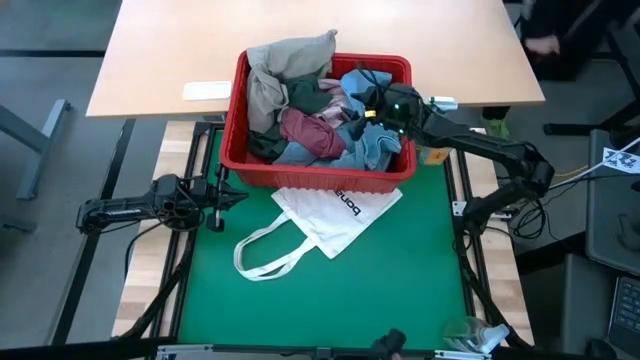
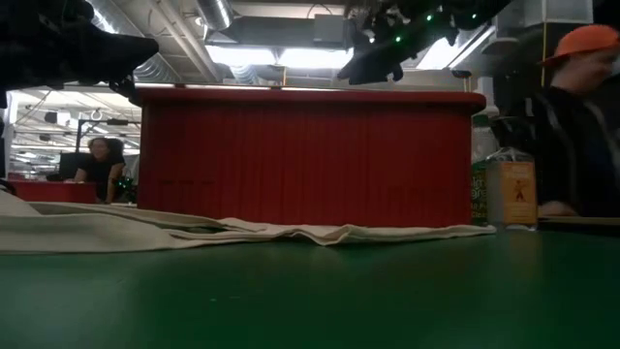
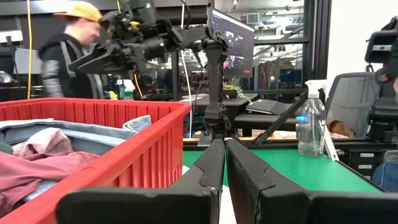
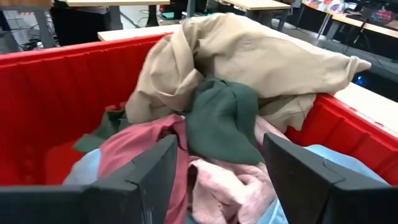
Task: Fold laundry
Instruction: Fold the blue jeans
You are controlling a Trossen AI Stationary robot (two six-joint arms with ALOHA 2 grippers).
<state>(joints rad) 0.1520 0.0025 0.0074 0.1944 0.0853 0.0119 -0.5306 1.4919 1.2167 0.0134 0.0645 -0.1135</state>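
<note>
Left gripper (image 1: 232,196) clenched, empty, high over green mat (image 1: 330,290), just left of red basket (image 1: 240,100). Tote bag (image 1: 335,215) flat on mat to its right. Laundry (image 1: 310,110) heaped in basket: beige piece (image 4: 249,56) topmost, dark green garment (image 4: 221,118) directly ahead of right gripper (image 4: 221,171). Right gripper released, fingers spread above heap.

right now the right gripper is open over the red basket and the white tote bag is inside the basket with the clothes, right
Not quite. The white tote bag is not inside the red basket; the high view shows it lying flat on the green mat in front of it. The rest holds: the right gripper hangs open over the basket.
</note>
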